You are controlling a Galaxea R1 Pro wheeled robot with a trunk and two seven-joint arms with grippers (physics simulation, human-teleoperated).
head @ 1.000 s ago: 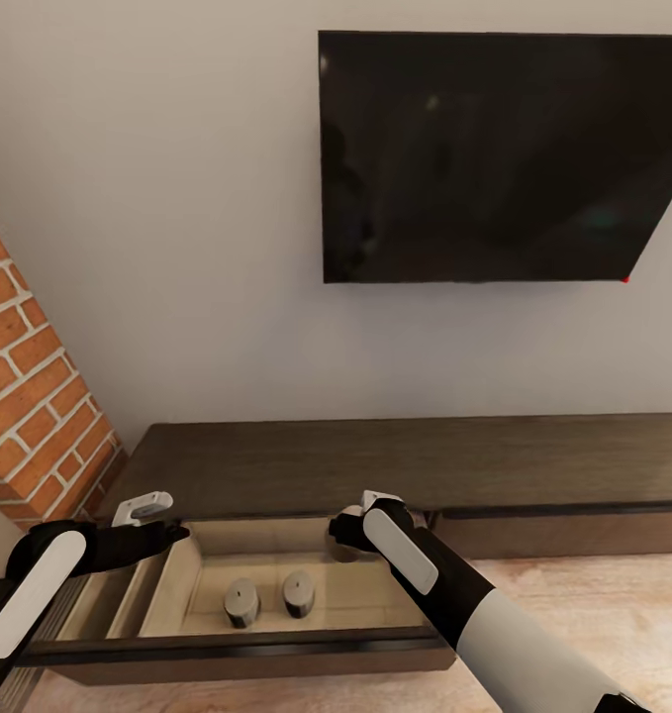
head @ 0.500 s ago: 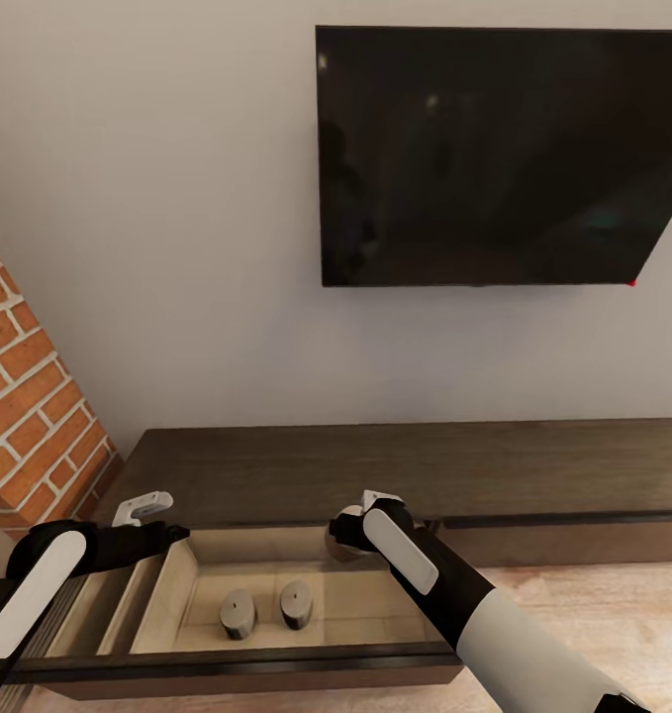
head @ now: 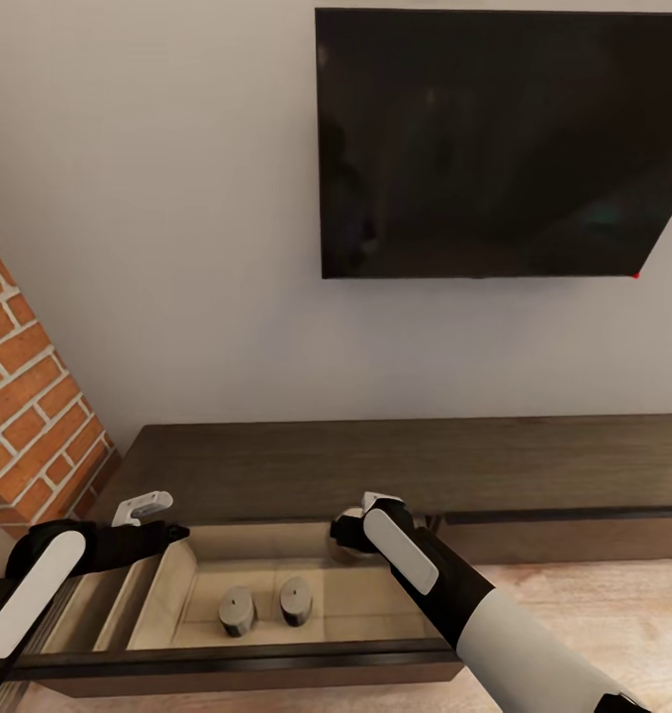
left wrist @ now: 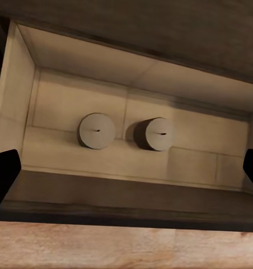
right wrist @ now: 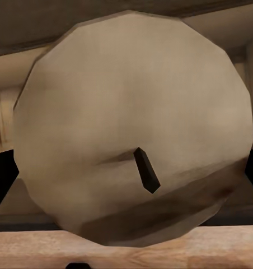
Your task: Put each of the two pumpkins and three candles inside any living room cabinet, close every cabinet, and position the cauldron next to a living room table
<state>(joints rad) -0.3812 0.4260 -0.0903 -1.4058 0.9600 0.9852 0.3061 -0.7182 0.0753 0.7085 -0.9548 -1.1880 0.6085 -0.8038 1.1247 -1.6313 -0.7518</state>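
Reaching over open cabinet (head: 276, 475), right jaws pinching candle (right wrist: 132, 129); left jaws spread.

- Plain grey-white wall (head: 177, 248), evenly lit.
- Large black TV (head: 494, 149) mounted on the wall, small red dot at its lower right corner.
- Red brick column (head: 29, 416) with pale mortar at the left edge.
- Light wood plank floor (head: 593, 604) at lower right.
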